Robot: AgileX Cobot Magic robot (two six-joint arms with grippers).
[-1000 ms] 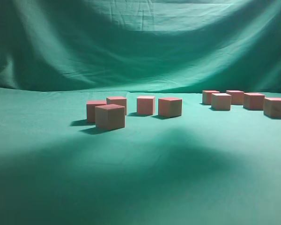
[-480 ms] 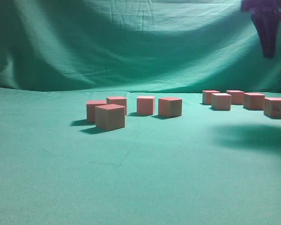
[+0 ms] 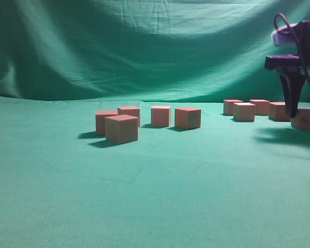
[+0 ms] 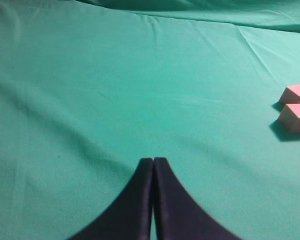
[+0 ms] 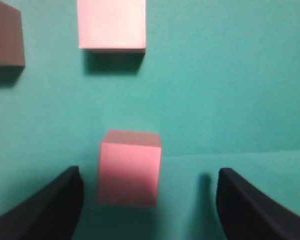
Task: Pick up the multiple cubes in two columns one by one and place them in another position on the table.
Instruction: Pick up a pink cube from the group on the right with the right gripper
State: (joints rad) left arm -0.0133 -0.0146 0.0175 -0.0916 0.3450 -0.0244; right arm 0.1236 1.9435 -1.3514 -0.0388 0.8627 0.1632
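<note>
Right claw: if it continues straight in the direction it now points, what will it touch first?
Probably the cube lying between the open fingers of the right claw, nearer the left finger. It looks like the rightmost cube in the exterior view. Depth is unclear, so a finger might meet the table instead.

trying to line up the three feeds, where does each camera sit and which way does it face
Exterior view: low, near table height, looking along the table at two groups of cubes; right gripper shows at right.
Left wrist view: above bare cloth, angled forward; shut left gripper at bottom, two cubes at right edge.
Right wrist view: looking almost straight down; open fingers flank one cube.
Shared: that cube is probably the exterior's rightmost one.
</note>
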